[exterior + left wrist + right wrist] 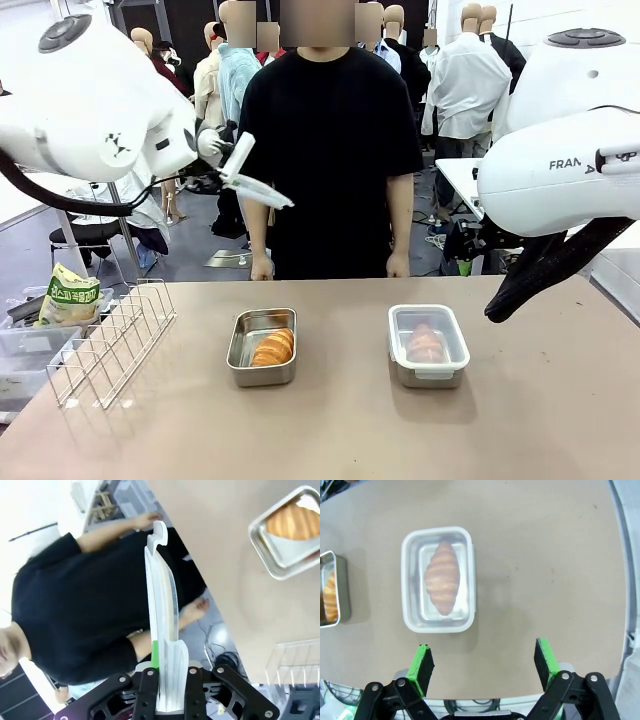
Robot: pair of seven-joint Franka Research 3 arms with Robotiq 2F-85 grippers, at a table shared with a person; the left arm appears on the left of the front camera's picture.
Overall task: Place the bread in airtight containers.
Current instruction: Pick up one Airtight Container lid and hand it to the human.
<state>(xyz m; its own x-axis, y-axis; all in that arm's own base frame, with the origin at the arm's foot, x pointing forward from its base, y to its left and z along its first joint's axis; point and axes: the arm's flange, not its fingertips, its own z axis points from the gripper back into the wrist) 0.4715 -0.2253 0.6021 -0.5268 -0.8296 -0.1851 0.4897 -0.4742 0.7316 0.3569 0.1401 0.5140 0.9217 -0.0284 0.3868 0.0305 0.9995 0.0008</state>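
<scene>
My left gripper (226, 150) hangs high at the left, shut on a translucent white-rimmed lid (256, 182). In the left wrist view that lid (162, 600) stands edge-on between the fingers of the left gripper (167, 680). Below it, an open steel container (262, 347) holds one golden bread (273, 347); the wrist view shows the tub (280, 555) and the bread (295, 522) at top right. To the right stands a second container (428, 345) with its lid on and bread (441, 577) showing through. My right gripper (484, 662) is open above the table, near that lidded container (440, 580).
A wire rack (110, 340) stands at the table's left edge, with a printed bag (68, 295) and plastic bins (25, 345) beyond it. A person stands at the far side, with hands (262, 268) at the table edge. Bare tabletop (350, 430) runs along the front.
</scene>
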